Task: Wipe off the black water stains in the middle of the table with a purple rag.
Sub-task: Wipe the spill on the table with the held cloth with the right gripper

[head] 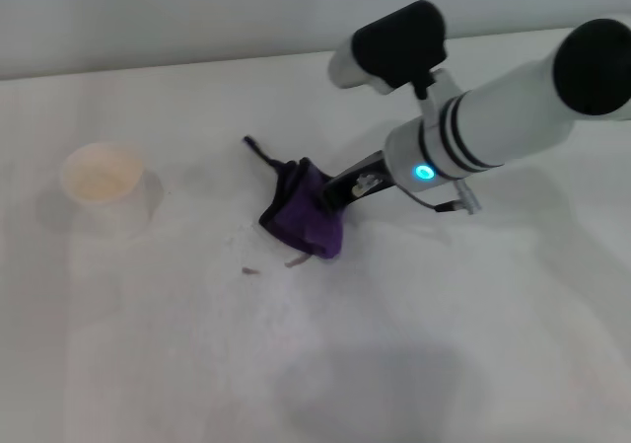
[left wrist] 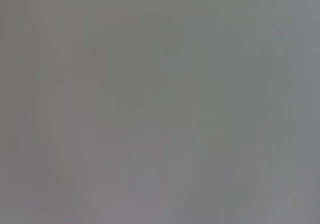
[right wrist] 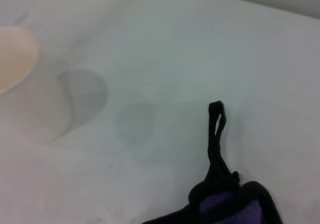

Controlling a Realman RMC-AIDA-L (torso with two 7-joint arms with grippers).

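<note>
The purple rag (head: 306, 218) lies bunched on the white table (head: 444, 344) near its middle, its black loop tab (head: 254, 148) sticking out toward the back left. My right gripper (head: 338, 190) reaches down from the right and is shut on the rag's right side, pressing it to the tabletop. Of the black water stains, only a small dark speck (head: 251, 270) and a faint streak (head: 297, 260) show, just in front of the rag. The right wrist view shows the rag (right wrist: 235, 208) and its loop tab (right wrist: 216, 129). The left gripper is out of view; its wrist view is blank grey.
A white paper cup (head: 102, 179) stands on the table to the left, well apart from the rag, and also shows in the right wrist view as the cup (right wrist: 12, 59). The table's back edge runs along the wall behind the arm.
</note>
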